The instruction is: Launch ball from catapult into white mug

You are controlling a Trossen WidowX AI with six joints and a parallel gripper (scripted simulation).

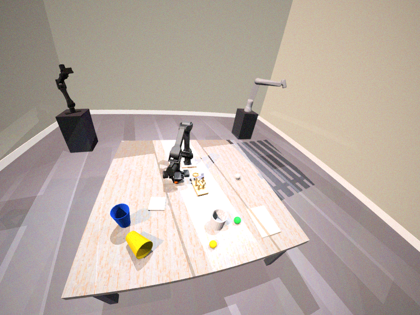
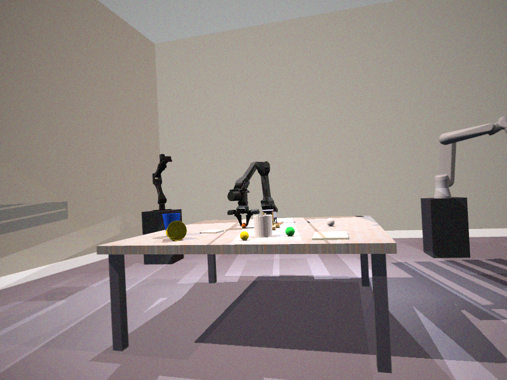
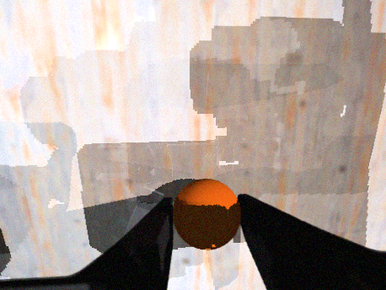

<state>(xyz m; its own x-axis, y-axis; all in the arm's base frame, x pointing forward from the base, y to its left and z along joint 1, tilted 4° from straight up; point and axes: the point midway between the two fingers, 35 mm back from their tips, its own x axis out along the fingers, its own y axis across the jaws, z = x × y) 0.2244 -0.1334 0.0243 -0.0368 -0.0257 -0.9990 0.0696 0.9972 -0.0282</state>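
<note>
The orange ball (image 1: 175,182) (image 2: 243,225) (image 3: 206,214) is between my fingertips, at table height. My gripper (image 3: 205,204) (image 2: 244,224) points down and is shut on it, with a fingertip against each side in the wrist view. The wooden catapult (image 1: 200,191) stands just right of my gripper in the top view; in the exterior view it is mostly hidden behind the mug. The white mug (image 1: 217,222) (image 2: 263,226) stands upright, nearer the front edge of the table.
A green ball (image 1: 237,220) (image 2: 290,231) and a yellow ball (image 1: 212,244) (image 2: 244,235) lie near the mug. A white ball (image 1: 237,176) is at the right. A blue cup (image 1: 123,217) stands and a yellow cup (image 1: 135,242) lies at the left. Two flat white pieces lie on the table.
</note>
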